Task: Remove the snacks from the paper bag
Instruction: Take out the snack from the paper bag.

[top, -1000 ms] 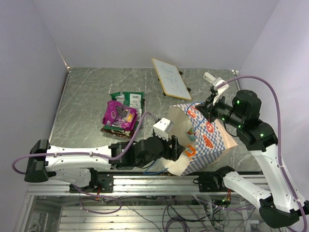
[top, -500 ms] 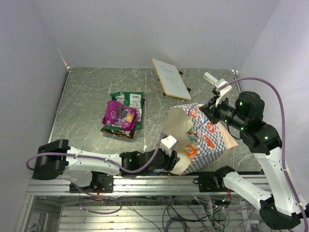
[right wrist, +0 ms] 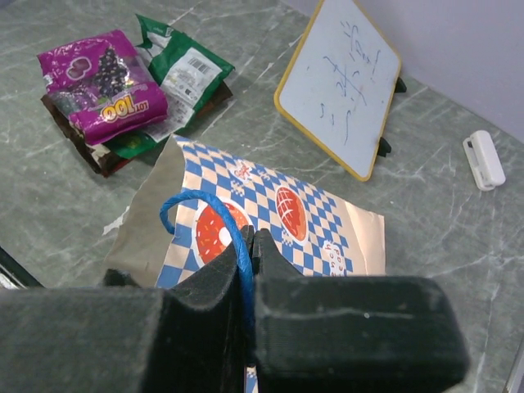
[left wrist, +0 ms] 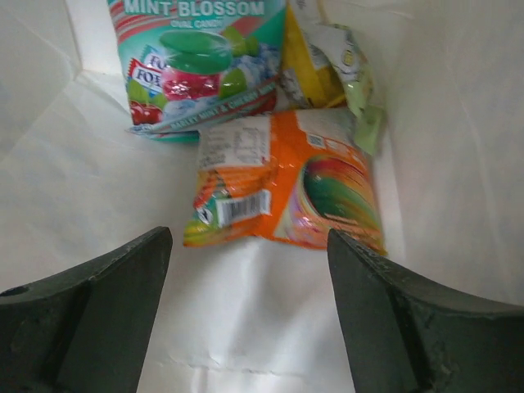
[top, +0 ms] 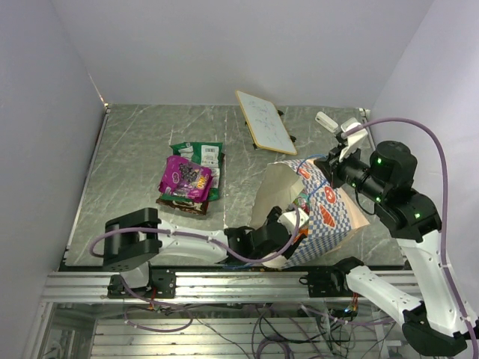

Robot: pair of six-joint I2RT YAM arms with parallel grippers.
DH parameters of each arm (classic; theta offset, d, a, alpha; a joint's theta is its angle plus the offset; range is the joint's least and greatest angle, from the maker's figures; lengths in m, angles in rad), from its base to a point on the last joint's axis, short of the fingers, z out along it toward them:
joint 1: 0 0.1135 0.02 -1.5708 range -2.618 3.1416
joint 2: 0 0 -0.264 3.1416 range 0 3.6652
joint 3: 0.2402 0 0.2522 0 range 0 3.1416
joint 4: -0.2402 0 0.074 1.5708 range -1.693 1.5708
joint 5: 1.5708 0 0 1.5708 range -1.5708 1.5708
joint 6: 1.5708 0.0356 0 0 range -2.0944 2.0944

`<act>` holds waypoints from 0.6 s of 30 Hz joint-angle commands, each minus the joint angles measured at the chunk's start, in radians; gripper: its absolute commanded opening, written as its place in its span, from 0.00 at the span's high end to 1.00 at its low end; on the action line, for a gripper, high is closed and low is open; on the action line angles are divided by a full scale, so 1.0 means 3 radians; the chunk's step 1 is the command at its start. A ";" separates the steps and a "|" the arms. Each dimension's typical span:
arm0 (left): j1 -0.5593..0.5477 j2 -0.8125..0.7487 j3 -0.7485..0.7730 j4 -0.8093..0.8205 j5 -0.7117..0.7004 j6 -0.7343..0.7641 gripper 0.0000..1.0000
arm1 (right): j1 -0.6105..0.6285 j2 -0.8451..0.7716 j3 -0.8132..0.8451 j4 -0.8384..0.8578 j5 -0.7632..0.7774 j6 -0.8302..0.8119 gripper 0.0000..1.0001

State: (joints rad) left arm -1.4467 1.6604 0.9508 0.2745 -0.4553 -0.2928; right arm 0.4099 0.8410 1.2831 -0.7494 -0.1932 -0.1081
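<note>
Orange foil snack packet (left wrist: 286, 192) lay inside the blue-checkered paper bag (top: 329, 213) at the tabletop's near edge; the empty, wide-open left gripper (left wrist: 246, 250) needed to advance and close. Right gripper (right wrist: 250, 246) seemingly pinched the blue cord handle (right wrist: 233, 225).

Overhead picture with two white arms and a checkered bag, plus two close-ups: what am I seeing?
Those are two robot arms bolted to a table. One camera looks down from above; each wrist carries another. The right end effector pinches the blue cord handle of the paper bag. The left end effector is open inside the bag, facing an orange packet and a teal mint packet. A pile of packets and a whiteboard sit on the table.
</note>
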 commanded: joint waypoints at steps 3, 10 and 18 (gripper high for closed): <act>0.0232 0.0322 0.0236 0.0074 0.0475 0.0243 0.00 | 0.0005 -0.0042 0.0167 0.0052 -0.0017 -0.0068 1.00; 0.0442 0.0525 0.0182 0.0317 0.0965 0.0237 0.00 | 0.0005 -0.0140 0.0146 0.0098 -0.0026 0.0037 1.00; 0.0656 0.0966 0.0594 0.0225 0.1599 0.0120 0.17 | 0.0004 -0.0205 0.0124 0.0120 -0.0038 0.0215 1.00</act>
State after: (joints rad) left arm -1.2797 1.9076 1.0657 0.3107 -0.1123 -0.2287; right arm 0.4099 0.7979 1.3102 -0.7460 -0.2020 -0.0803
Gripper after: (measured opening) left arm 0.876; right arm 0.004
